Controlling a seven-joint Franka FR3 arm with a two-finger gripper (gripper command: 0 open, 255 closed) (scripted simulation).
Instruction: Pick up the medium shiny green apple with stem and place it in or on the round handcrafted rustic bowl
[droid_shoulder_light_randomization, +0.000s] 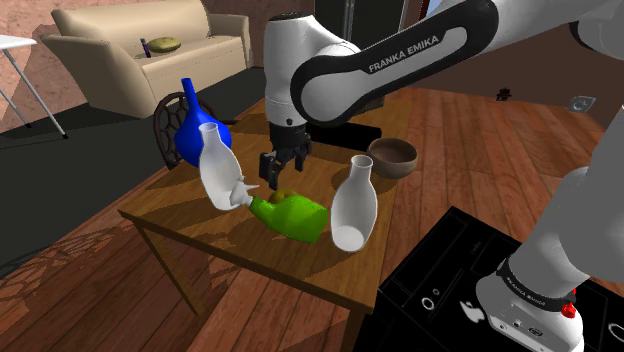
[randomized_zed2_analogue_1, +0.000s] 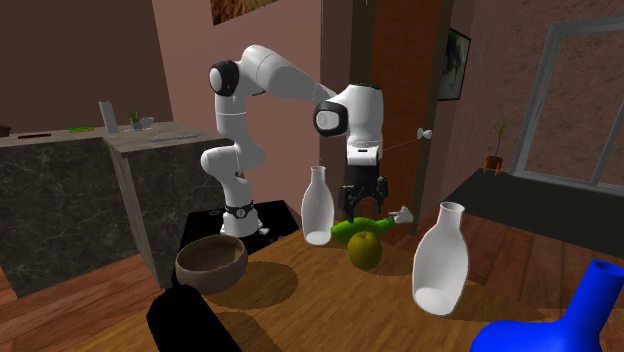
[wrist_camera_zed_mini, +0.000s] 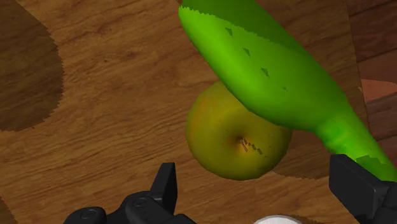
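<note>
The gripper (droid_shoulder_light_randomization: 283, 172) hangs above the wooden table (droid_shoulder_light_randomization: 200, 235) with its pincer released: in the wrist view the two black fingers (wrist_camera_zed_mini: 167, 186) stand wide apart and touch nothing, and one of them is cut off by the picture's edge. Between and beyond them lies the apple (wrist_camera_zed_mini: 232, 143) on the table, yellow-green with a brownish blush, its stem hollow facing the camera; the stem itself is small and dark brown. A bright green bottle (wrist_camera_zed_mini: 273, 70), lying on its side, crosses in front of the apple and hides part of it. In the shoulder view the gripper and bottle hide nearly all of the fruit. The brown bowl (droid_shoulder_light_randomization: 392, 157) sits well apart from it, toward that view's right. A black shape (randomized_zed2_analogue_1: 190, 320) low in the second exterior view is cut off and cannot be identified
</note>
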